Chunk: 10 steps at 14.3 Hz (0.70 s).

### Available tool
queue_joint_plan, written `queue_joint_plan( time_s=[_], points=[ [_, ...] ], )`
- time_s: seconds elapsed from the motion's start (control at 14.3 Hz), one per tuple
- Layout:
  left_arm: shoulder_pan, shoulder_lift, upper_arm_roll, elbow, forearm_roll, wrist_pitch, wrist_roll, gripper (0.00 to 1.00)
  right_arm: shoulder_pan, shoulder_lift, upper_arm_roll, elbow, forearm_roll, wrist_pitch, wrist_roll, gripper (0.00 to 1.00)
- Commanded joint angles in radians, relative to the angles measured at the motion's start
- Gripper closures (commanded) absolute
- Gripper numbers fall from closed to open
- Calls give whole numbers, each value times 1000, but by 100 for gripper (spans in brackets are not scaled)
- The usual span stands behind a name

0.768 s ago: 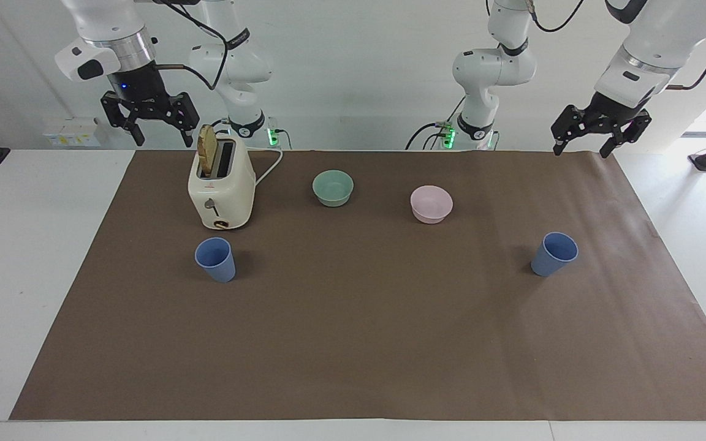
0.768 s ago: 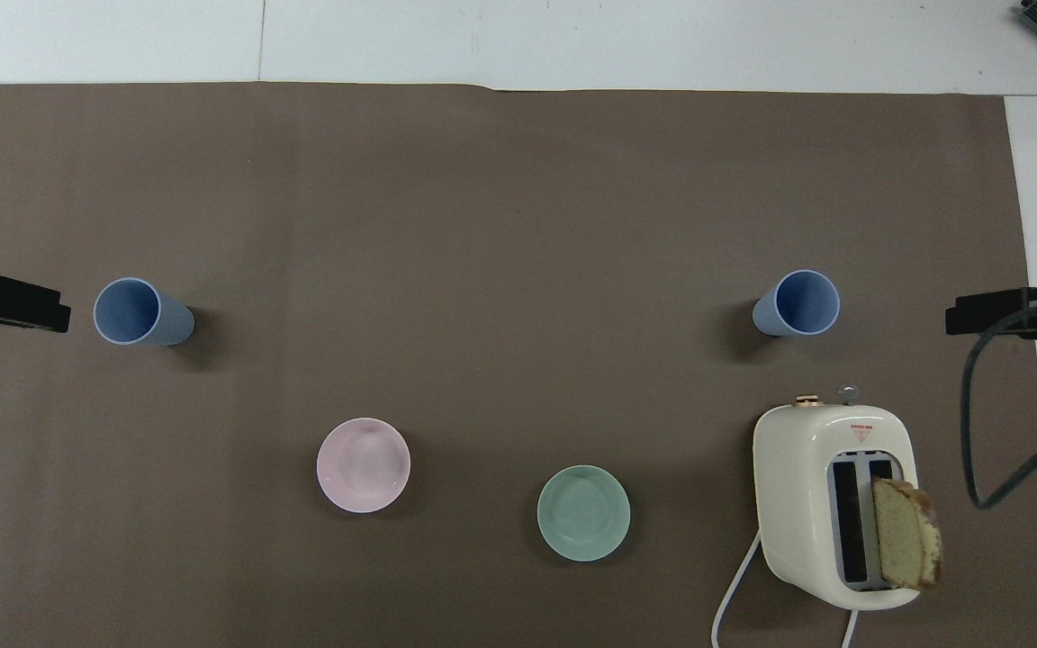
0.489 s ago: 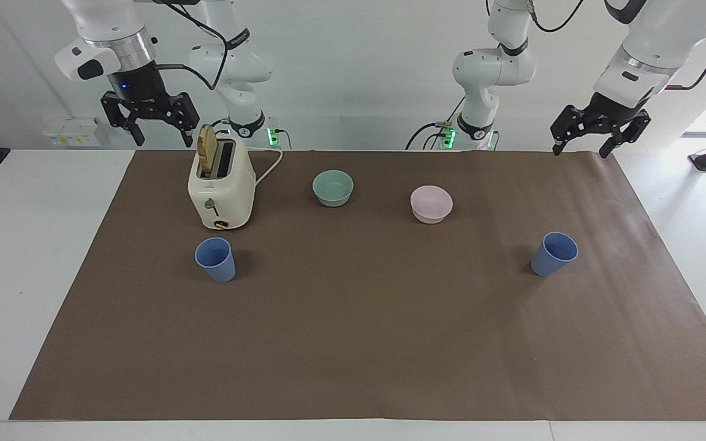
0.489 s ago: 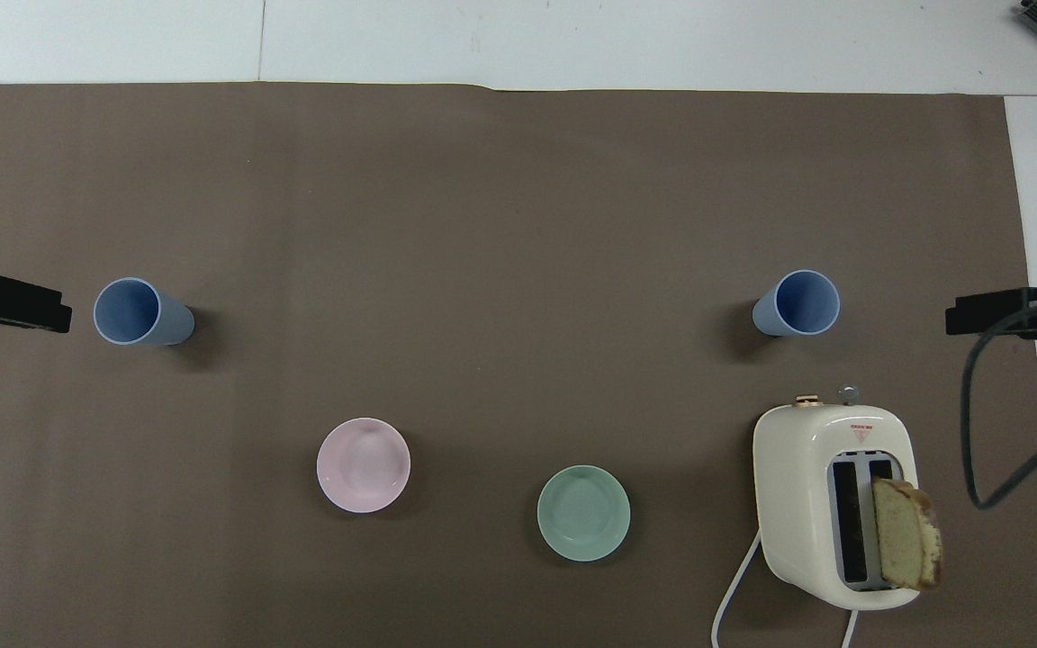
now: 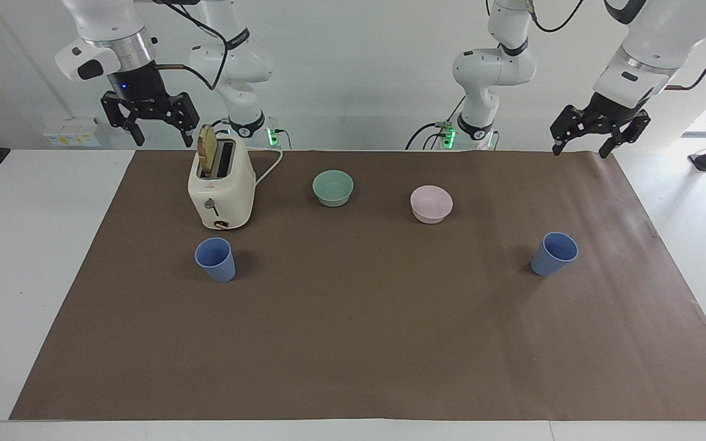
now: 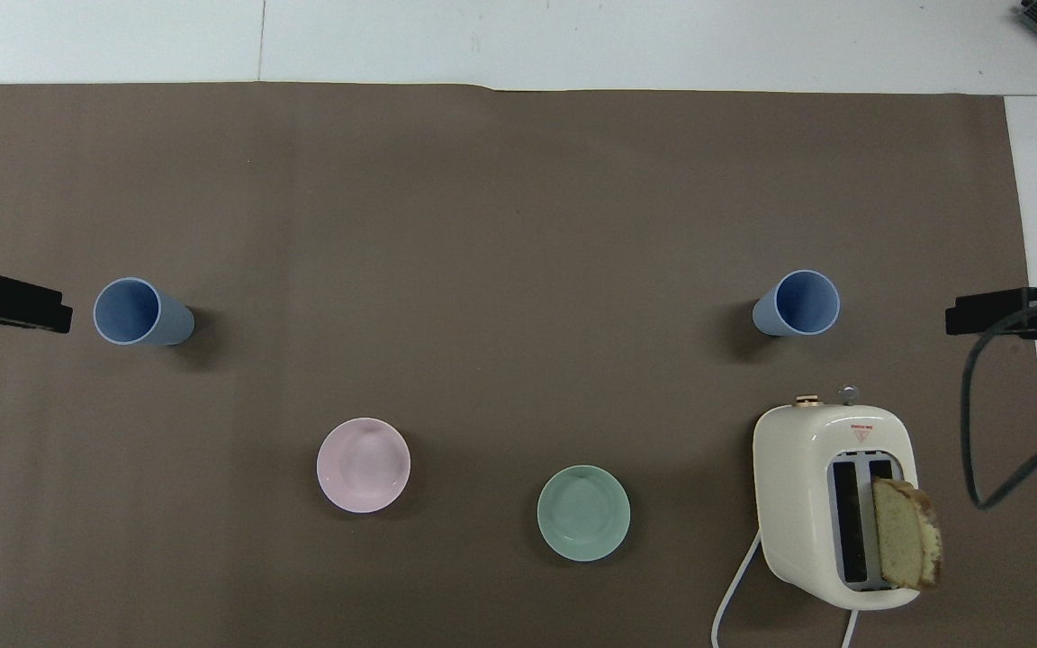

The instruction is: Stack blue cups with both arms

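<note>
Your two blue cups stand upright and well apart on the brown mat [image 5: 353, 343]: one cup [image 5: 216, 259] toward the right arm's end, just beside the toaster [image 5: 221, 191] and farther from the robots than it; the other cup [image 5: 554, 253] toward the left arm's end, with bare mat around it. A slice of bread [image 5: 207, 150] sticks up from one toaster slot. Between the cups and nearer to the robots sit a green bowl [image 5: 333, 187] and a pink bowl [image 5: 431, 204]. Your right gripper [image 5: 149, 125] hangs high over the mat's side, about level with the cup by the toaster, fingers spread, holding nothing. Your left gripper [image 5: 583, 144] hangs high over the mat's other side, about level with the other cup, fingers also spread and empty.
</note>
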Motion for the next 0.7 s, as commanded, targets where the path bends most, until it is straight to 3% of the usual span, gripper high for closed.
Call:
queue_joint_plan(
  time_s=[0.0,0.28,0.63],
  points=[
    [15,-20,-6,-25,9,10,0,0,-12,-11,8,-8,0,-10,7,0],
    [45,-10,-5,-66,9,100,0,0,-12,-11,8,-8,0,-10,7,0],
    [110,31,-5,-214,9,322,0,0,-12,-11,8,-8,0,-10,7,0]
  ],
)
